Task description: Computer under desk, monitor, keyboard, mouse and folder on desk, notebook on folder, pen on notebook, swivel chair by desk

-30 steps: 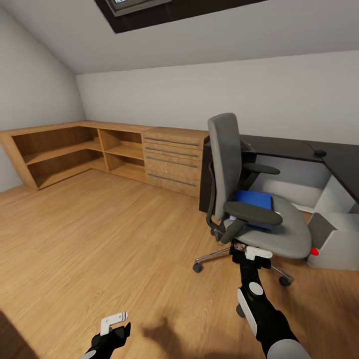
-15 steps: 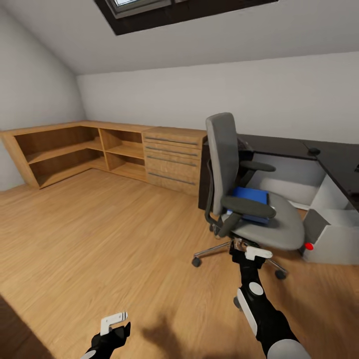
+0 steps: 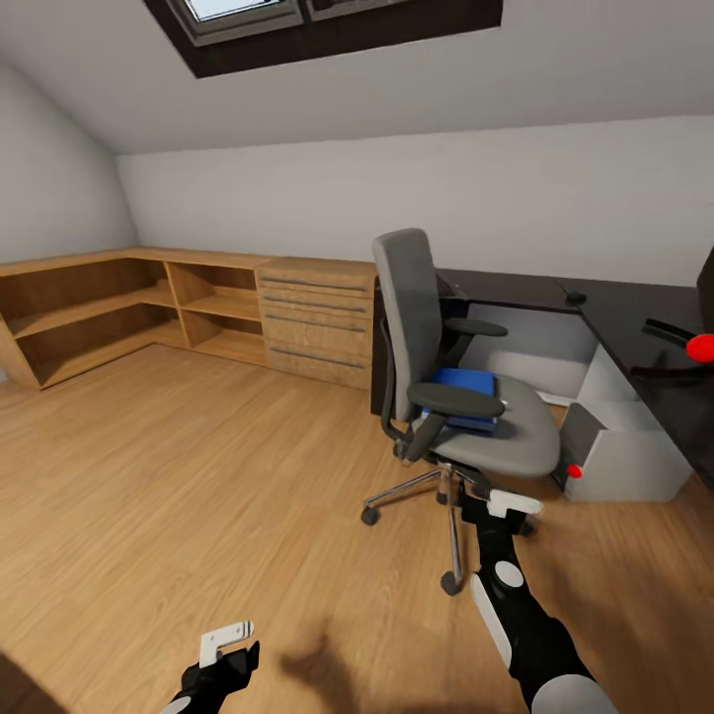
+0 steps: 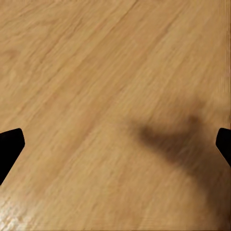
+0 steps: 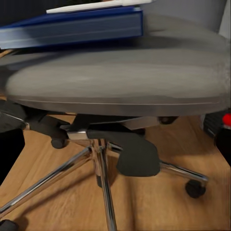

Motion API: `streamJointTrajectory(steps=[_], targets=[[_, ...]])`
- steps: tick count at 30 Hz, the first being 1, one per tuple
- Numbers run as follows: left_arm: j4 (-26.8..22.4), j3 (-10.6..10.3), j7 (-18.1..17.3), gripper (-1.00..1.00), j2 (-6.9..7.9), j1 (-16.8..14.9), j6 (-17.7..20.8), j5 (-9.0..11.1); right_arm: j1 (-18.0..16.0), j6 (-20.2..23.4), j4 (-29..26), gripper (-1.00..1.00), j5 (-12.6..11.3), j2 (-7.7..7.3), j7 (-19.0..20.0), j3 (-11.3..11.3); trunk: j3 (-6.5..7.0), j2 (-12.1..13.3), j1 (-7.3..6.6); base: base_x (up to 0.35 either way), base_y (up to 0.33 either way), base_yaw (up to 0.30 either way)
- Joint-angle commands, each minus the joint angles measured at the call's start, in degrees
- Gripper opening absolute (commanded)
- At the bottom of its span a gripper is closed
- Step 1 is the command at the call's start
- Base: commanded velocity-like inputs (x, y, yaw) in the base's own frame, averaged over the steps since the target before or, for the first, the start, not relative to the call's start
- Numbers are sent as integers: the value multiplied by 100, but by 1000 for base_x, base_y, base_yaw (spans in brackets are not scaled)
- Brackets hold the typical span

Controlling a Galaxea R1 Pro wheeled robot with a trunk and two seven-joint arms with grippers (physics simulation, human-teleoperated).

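Though half hidden by an armrest (image 3: 455,401), the folder (image 3: 468,383) shows.

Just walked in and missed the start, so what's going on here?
The robot faces the swivel chair, which stands on the wood floor beside the desk. The blue folder lies on the chair's seat. The right hand reaches low at the seat's front edge, holding nothing visible. The left hand hangs open over bare floor. The computer sits under the desk.
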Motion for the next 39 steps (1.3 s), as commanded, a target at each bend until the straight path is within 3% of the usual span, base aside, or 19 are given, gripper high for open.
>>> streamJointTrajectory(steps=[1,39], targets=[[-14,8,11,100,-3,1,33,43,-4,-20,5,100,-1,6,-3,-9,1,-2,-1,-5,0,-201],[-14,4,21,100,-12,-2,39,43,-4,-27,149,100,-32,8,8,-19,243,-2,-1,0,0,-203]])
